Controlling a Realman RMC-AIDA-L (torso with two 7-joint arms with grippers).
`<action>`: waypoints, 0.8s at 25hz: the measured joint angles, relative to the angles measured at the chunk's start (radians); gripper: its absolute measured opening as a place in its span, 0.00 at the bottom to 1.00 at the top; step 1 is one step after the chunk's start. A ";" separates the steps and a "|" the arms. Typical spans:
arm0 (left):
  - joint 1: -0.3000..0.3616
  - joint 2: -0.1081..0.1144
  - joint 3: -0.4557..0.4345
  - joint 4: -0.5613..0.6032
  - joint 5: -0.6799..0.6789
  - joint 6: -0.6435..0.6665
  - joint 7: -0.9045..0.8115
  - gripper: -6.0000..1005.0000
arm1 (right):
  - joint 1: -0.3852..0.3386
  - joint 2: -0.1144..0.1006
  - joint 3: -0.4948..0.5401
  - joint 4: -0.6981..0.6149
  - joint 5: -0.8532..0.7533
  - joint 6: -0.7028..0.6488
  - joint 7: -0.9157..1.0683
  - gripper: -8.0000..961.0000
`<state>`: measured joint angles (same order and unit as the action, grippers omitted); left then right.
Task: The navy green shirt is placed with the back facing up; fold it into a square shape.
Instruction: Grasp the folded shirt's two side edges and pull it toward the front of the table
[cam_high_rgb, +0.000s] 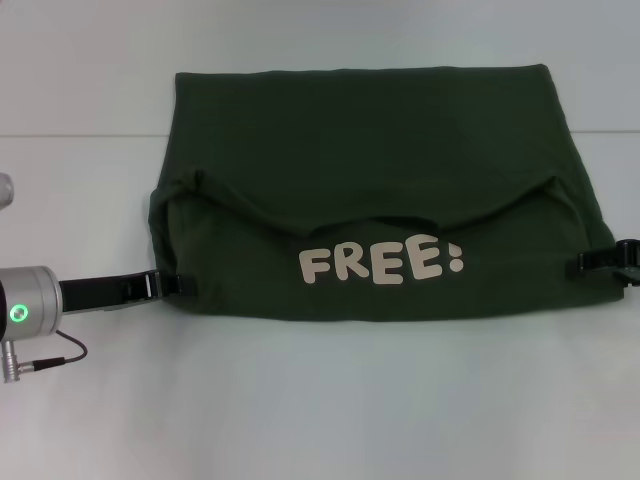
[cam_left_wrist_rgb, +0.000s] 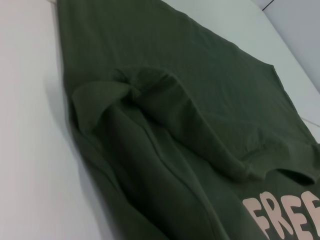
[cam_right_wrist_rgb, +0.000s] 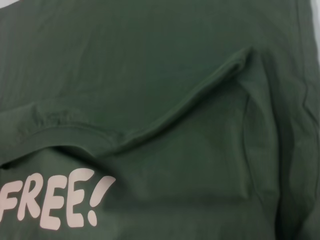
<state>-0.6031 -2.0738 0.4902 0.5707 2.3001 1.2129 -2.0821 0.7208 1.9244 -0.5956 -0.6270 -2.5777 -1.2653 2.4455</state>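
The shirt (cam_high_rgb: 370, 160), partly folded with "FREE!" print (cam_high_rgb: 381, 263) showing, is flanked by the left claw (cam_high_rgb: 180, 284) and right claw (cam_high_rgb: 600, 260); whether either is clamped cannot be told.

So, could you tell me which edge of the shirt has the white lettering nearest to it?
The near edge of the navy green shirt: "FREE!" sits just above it, between the left end effector and the right end effector.

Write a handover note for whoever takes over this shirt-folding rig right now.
Left pincer: at the shirt's left edge, low on the table; grip unclear.
Right pincer: at the right edge; grip unclear.
Shirt: lying flat, top part folded down over the middle, FREE! print showing below the fold.
Done: one lengthwise fold.
Left: fold the sides in to make a square.
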 joint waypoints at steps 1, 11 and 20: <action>0.000 0.000 0.000 0.000 -0.001 0.000 -0.002 0.04 | 0.001 0.002 -0.005 -0.003 0.000 0.000 -0.001 0.78; 0.000 0.000 0.000 0.002 -0.004 0.001 0.002 0.04 | -0.003 0.004 -0.024 -0.005 -0.001 0.006 0.001 0.52; 0.000 0.018 -0.002 0.021 0.026 0.126 -0.022 0.04 | -0.011 -0.014 -0.024 -0.014 0.002 -0.100 -0.021 0.31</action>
<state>-0.6033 -2.0562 0.4882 0.5913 2.3259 1.3385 -2.1037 0.7095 1.9102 -0.6198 -0.6415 -2.5755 -1.3649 2.4245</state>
